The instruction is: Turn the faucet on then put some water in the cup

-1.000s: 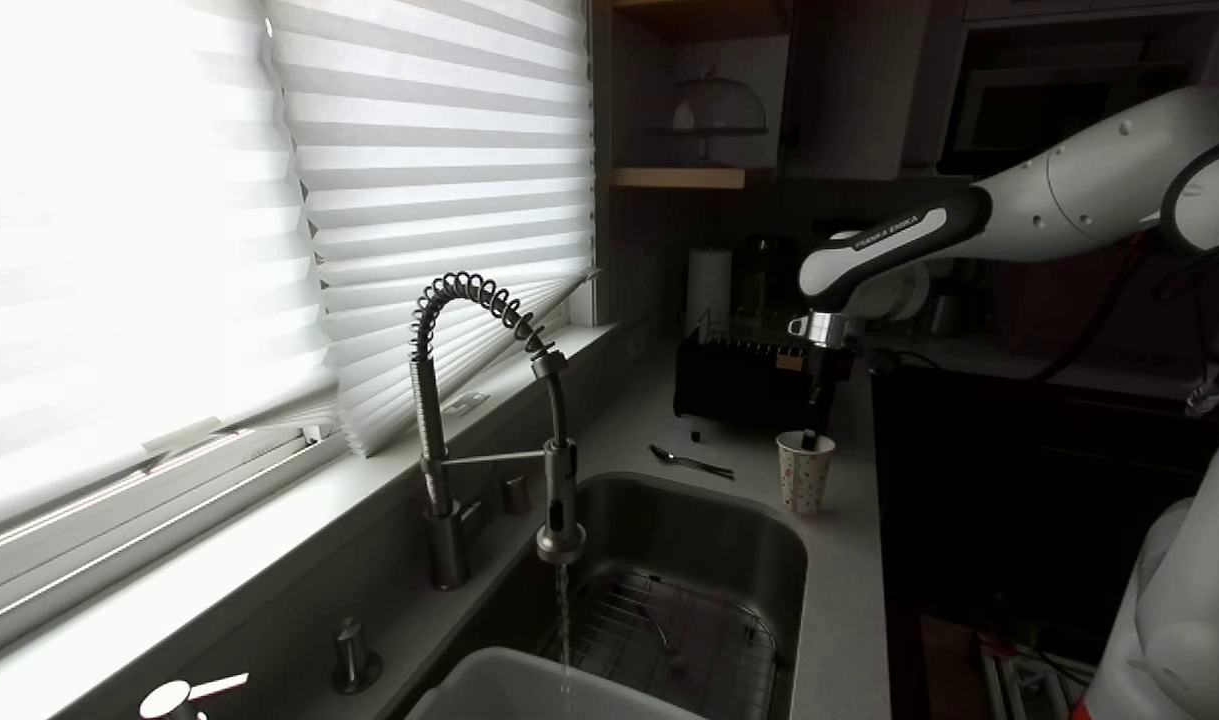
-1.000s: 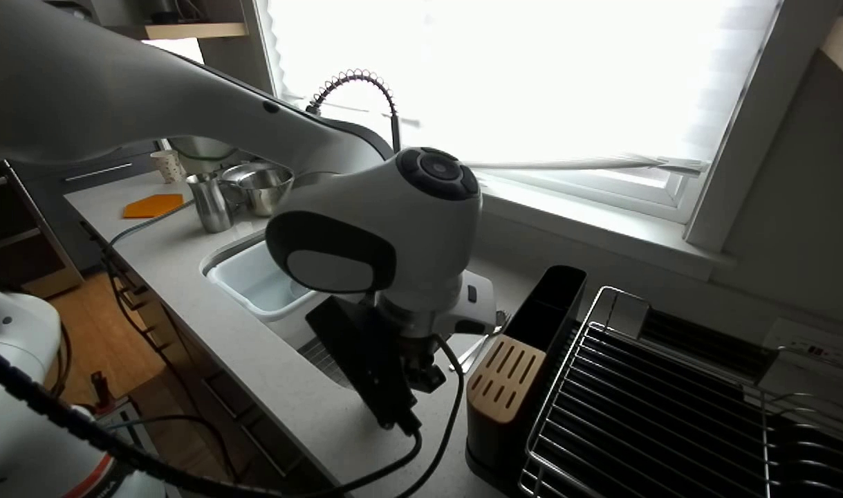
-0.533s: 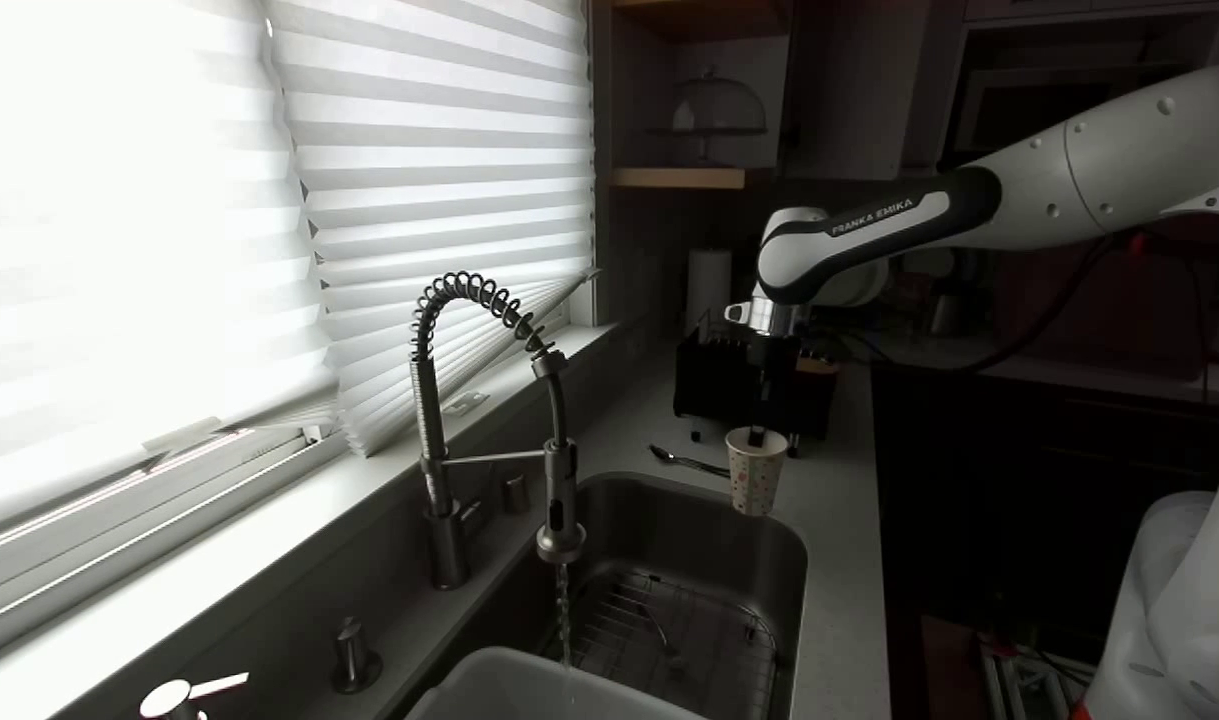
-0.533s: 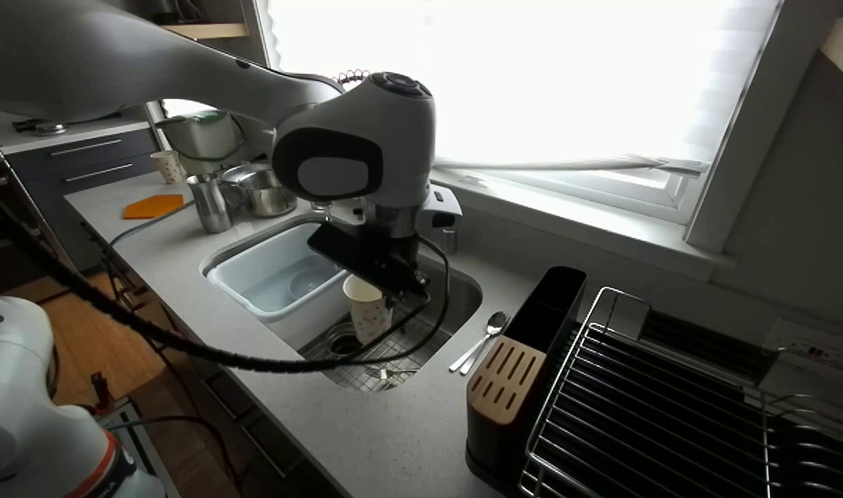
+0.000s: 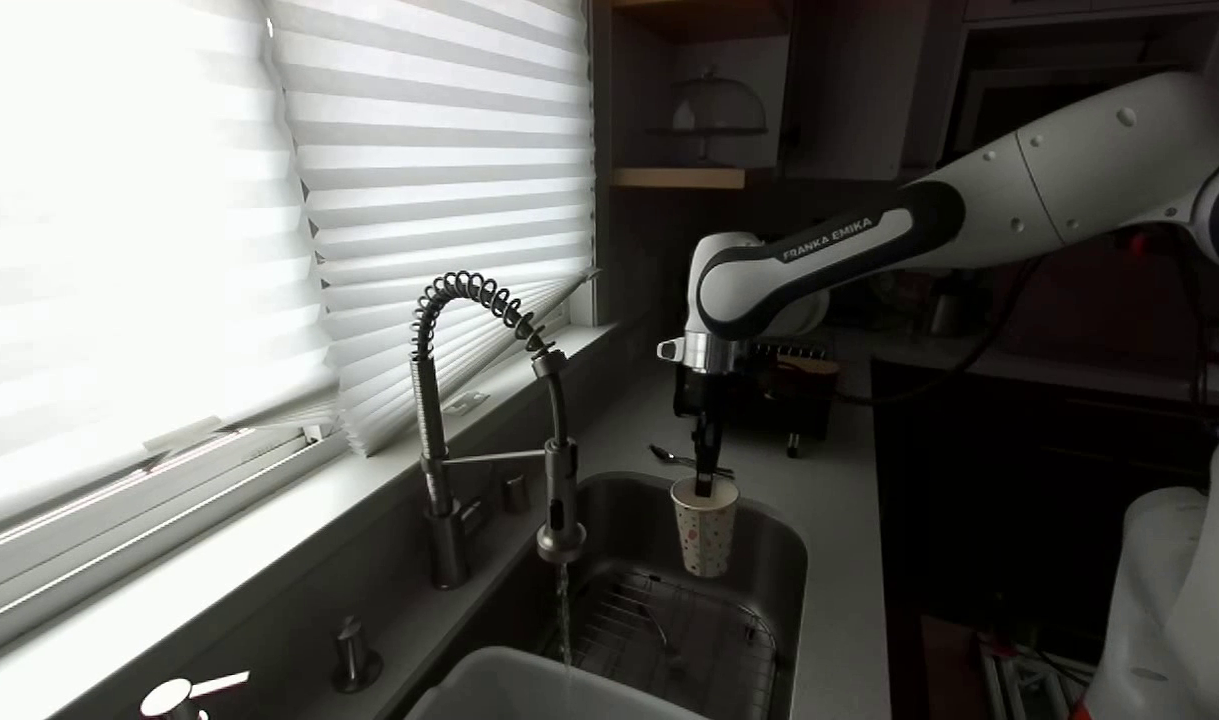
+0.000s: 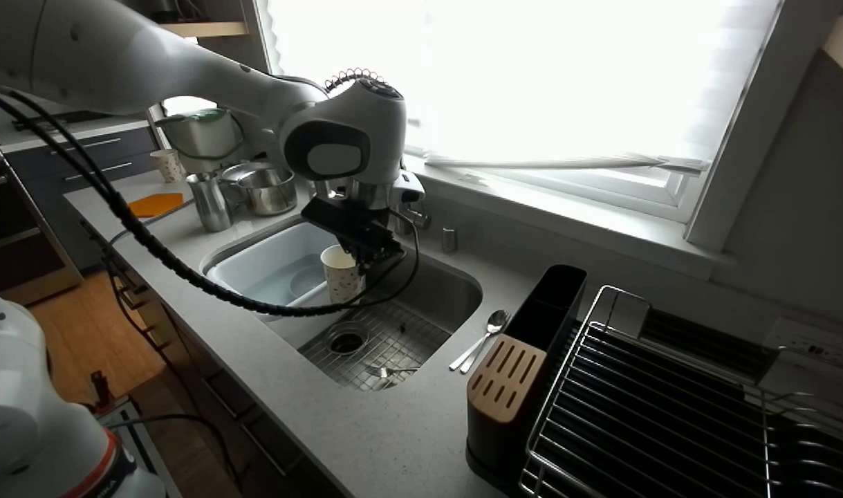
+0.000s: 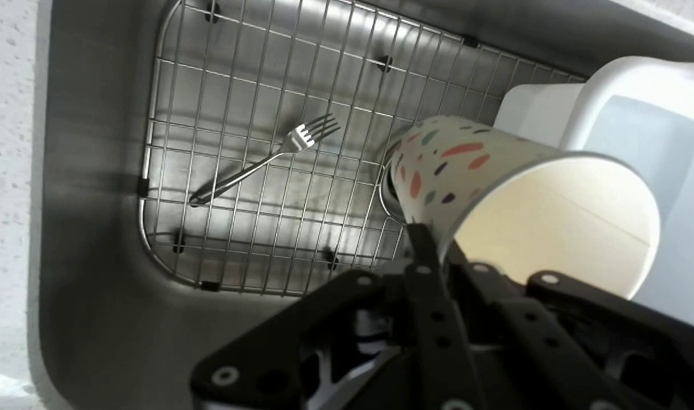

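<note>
The cup (image 5: 706, 540) is off-white with coloured flecks. My gripper (image 5: 705, 486) is shut on its rim, one finger inside and one outside. It hangs upright over the sink, right of the faucet (image 5: 431, 420). In the wrist view the cup (image 7: 438, 165) leans in the picture with its mouth to the right; the gripper (image 7: 438, 245) pinches its near wall. It also shows in an exterior view (image 6: 339, 280). The water (image 5: 565, 610) runs as a thin stream from the spray head (image 5: 559, 500), apart from the cup, down into the white tub.
The white tub (image 6: 245, 294) fills one side of the sink (image 6: 456, 290) and holds water. A wire rack with a fork (image 7: 267, 159) lies in the basin. Spoons (image 6: 487, 335), a black utensil holder (image 6: 490, 443) and a dish rack (image 6: 642, 415) stand beside. Metal pots (image 6: 265, 190) sit beyond.
My gripper carries the cup from over the counter to over the sink, toward the faucet and slightly higher. The water keeps running.
</note>
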Robot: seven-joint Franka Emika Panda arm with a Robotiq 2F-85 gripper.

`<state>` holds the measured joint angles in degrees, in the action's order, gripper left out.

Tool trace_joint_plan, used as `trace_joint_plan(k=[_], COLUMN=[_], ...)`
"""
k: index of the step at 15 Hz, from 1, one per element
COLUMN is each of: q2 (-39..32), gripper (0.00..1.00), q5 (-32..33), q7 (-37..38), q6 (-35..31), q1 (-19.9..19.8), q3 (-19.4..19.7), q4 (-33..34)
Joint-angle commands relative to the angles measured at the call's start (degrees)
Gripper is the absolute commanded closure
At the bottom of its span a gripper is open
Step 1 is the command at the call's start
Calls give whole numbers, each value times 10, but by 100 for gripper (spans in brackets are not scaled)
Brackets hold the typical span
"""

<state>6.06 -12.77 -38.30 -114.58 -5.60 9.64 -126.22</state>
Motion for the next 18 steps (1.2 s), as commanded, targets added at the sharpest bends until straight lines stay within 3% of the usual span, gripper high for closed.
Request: trace_joint_plan(k=[1, 8, 18], q2=[-8, -16, -94], gripper=[96, 99, 99], q5=[0, 0, -87], q7=[0, 0, -5], q6=[2, 4, -199], q1=[-1, -2, 53], q3=[-3, -3, -84], q4=[6, 16, 38])
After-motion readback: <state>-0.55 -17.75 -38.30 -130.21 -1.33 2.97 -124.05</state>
